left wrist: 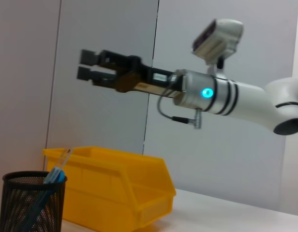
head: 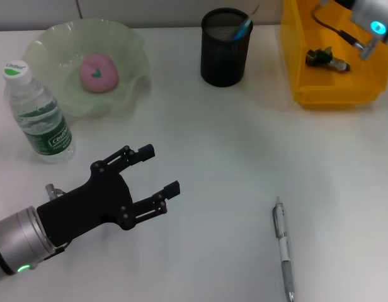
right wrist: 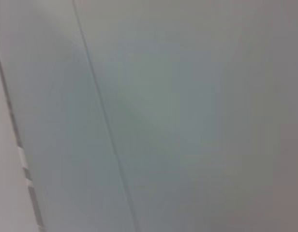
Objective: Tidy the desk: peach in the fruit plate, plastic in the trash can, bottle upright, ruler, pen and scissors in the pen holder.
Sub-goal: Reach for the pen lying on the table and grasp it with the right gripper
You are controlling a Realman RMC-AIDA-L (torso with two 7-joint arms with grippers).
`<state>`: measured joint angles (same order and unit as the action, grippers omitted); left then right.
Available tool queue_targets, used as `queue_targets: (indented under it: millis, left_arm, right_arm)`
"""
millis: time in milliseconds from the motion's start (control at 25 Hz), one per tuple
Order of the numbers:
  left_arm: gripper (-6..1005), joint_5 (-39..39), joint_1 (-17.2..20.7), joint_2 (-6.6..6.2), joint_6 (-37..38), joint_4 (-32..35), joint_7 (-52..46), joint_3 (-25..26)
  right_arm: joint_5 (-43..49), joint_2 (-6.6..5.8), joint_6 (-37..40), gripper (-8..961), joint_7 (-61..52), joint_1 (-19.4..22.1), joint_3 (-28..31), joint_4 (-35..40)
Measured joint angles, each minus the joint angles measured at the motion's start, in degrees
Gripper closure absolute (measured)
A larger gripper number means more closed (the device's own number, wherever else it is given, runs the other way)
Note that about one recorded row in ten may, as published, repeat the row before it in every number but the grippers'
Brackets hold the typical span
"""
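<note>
The left gripper (head: 159, 170) is held low over the bare white desk (head: 232, 157), its black fingers spread apart with nothing between them, and the arm reaches in from the near left corner, angled toward the far right. Just beyond it, the water bottle (head: 38, 113) stands upright beside the green fruit plate (head: 128, 75), in which the pink peach (head: 98, 72) lies. Farther back, the black mesh pen holder (head: 225, 56) is seen with a blue-tipped item inside, and next to it the yellow trash can (head: 320, 94) with a dark scrap in it. The pen (head: 283, 245) lies on the desk, well apart to the right. The right gripper (left wrist: 93, 65) is raised high above the trash can, arm stretched out level, its fingers a little apart and empty.
</note>
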<state>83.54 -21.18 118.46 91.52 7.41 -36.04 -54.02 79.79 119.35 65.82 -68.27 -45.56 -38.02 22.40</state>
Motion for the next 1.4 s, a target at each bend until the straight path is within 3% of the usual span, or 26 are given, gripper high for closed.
queue_targets:
  millis: [40,240,320,440,600,680,880,1040,1200,1400]
  left_arm:
    - [187,0.21,-0.09,0.00,0.00,0.20,0.00,-0.11]
    - [188,0.59,-0.14,-0.07,-0.01,0.72,-0.19,-0.90]
    - [188,0.84,-0.25,-0.09,0.00,0.90,-0.52,-1.42]
    - [187,1.24,-0.49,-0.13,-0.33,2.50,-2.55,-4.06]
    - [187,1.27,-0.63,-0.18,-0.56,2.99,-2.87,-5.44]
    - [188,1.28,-0.52,-0.06,-0.65,3.08,-2.03,-5.77]
    - [188,1.28,-0.48,0.00,-0.65,3.08,-1.85,-5.80]
    - [187,2.30,-0.77,-0.21,-0.57,4.11,-2.63,-7.59]
    - [187,3.80,-0.81,-0.23,-0.48,5.19,-2.97,-7.81]
    - [188,6.97,-0.88,-0.25,0.22,6.51,-3.96,-7.85]
  right_arm:
    - [0.00,-0.03,5.49,221,-2.06,2.58,-0.03,1.79]
    - [2.22,-0.43,15.46,221,-10.28,8.14,-1.04,6.94]
    - [2.97,-0.54,16.64,221,-11.76,8.92,-1.57,7.93]
    - [7.36,-1.63,21.52,221,-20.37,11.66,-4.32,12.84]
    - [12.10,-2.78,25.75,222,-26.78,12.33,-4.60,15.50]
    - [19.83,-4.41,29.62,222,-35.55,12.04,-4.58,19.77]
    - [26.56,-5.31,30.96,222,-42.08,11.19,-4.60,23.99]
    - [37.07,-6.61,35.13,222,-53.14,7.65,-4.61,28.53]
    - [42.21,-6.96,38.63,223,-58.44,4.98,-4.69,30.32]
    - [47.09,-6.37,41.56,223,-65.91,2.86,-8.68,34.58]
